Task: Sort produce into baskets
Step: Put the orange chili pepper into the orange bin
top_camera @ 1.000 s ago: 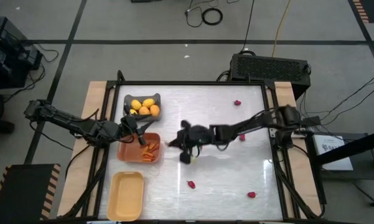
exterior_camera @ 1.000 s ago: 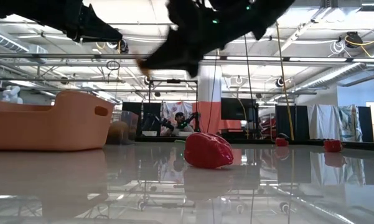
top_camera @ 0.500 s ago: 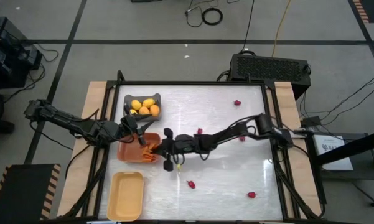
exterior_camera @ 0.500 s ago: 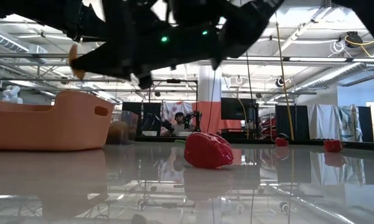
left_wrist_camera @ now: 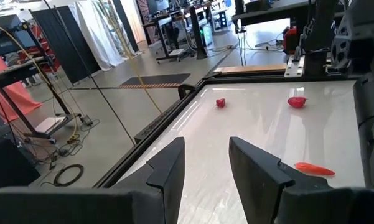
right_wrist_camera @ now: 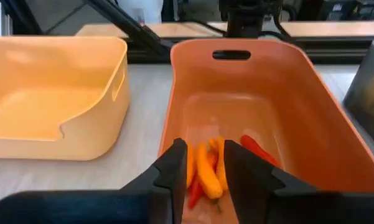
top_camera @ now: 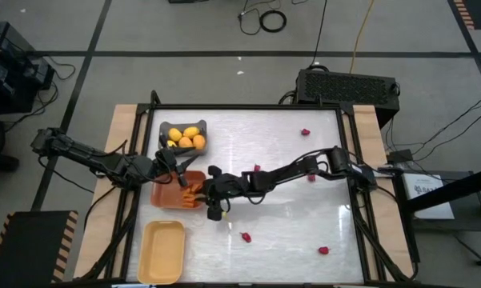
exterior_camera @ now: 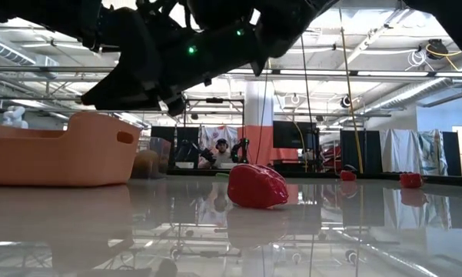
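Hovering right gripper [right_wrist_camera: 202, 163] sits over the near rim of the orange bin [right_wrist_camera: 311, 81], its fingers opening with nothing held between them. The carrots lie in the bin below, roughly in line with the bin's length. The drop spot lies straight ahead and below, so my read is the release is done and the next move is to back away.

Left gripper [left_wrist_camera: 205, 163] waits at the far end of the same bin; high view puts it [top_camera: 174, 170] at the bin's right-rear corner. Fingers are apart, nothing between them. Right arm is clearly the one working.

Counts:
- Bins: three. Grey bin [top_camera: 182, 134] holds five yellow fruits [top_camera: 191, 133]. Orange bin holds a cluster of carrots; exact number can't be told, maybe four or five plus one redder piece. Pale yellow bin [top_camera: 163, 251] holds nothing visible.
- Loose on the worktop [top_camera: 288, 232]: five red peppers, spread well apart toward the right side.
- One more carrot [left_wrist_camera: 314, 168] shows in the left wrist view.
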You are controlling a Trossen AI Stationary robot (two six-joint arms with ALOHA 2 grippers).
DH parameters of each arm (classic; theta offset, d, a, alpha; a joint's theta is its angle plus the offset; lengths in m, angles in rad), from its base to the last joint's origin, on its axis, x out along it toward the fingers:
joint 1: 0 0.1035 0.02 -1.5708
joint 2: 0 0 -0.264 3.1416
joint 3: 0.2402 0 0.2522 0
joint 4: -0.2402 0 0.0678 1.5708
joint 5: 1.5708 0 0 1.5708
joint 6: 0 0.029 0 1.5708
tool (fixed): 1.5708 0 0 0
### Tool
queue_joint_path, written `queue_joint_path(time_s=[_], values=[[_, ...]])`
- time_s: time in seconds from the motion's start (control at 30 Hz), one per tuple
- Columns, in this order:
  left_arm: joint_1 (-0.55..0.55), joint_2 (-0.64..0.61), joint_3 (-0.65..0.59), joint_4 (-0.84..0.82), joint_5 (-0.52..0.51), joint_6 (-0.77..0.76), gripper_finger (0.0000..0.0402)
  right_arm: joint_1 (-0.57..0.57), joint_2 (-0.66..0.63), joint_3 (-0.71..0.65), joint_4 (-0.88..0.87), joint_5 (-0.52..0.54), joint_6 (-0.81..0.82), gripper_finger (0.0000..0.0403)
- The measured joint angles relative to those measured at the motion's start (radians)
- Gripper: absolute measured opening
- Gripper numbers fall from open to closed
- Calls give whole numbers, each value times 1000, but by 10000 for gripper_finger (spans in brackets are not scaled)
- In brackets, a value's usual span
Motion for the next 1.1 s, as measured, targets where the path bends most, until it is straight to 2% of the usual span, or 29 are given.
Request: queue_joint_path(time_s=[0.13, 0.37, 0.5, 0.7, 0.9, 1.1], values=[[0, 0, 0, 0, 0, 0, 135, 2, -2, 73, -164, 0, 0, 106], [0, 0, 0, 0, 0, 0, 134, 6, -19, 303, -688, -1, 0, 105], [0, 0, 0, 0, 0, 0, 134, 16, -24, 427, -891, 1, 0, 105], [0, 0, 0, 0, 0, 0, 134, 38, -44, 523, -1077, -1, -19, 105], [0, 0, 0, 0, 0, 0, 134, 49, -55, 523, -1224, 19, 1, 105], [-1, 0, 0, -2, 1, -1, 134, 81, -55, 500, -1359, 168, 78, 105]])
